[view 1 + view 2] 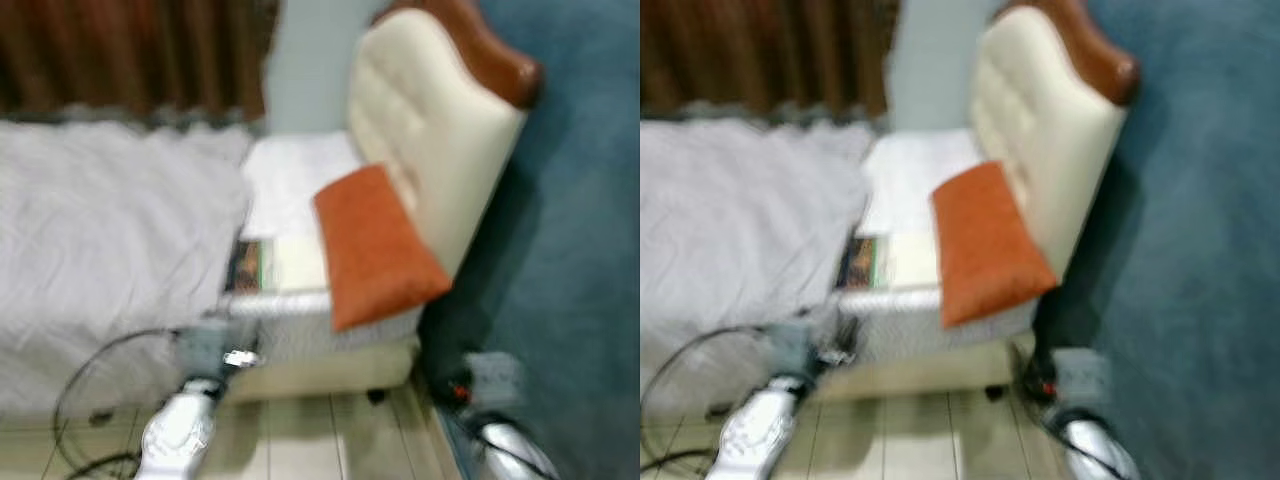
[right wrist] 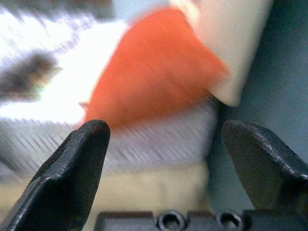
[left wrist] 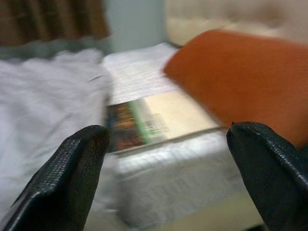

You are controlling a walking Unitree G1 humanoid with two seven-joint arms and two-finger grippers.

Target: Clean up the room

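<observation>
Orange is the colour that stands out: an orange pillow [image 1: 375, 245] leans on the cream headboard [image 1: 430, 120] at the top end of the bed [image 1: 290, 180]. Just beside the pillow, on the side of the robot's left arm, a flat book [image 1: 275, 265] lies near the bed's edge. A grey blanket [image 1: 110, 230] covers the rest of the bed.

The pictures are blurry, so small things are hard to tell.

The left gripper [image 3: 168, 178] is spread wide and holds nothing. It points right at the book, which lies ahead of it and a bit lower, with its long side running along the bed's edge toward the pillow.

The right gripper [image 2: 166, 166] is also spread wide and holds nothing. It faces the pillow and the bed's corner.

I think the left arm is nearer the book and the right arm is nearer the pillow. A black cable [image 1: 90, 410] loops in the air [image 1: 300, 440] by the left arm and could snag
</observation>
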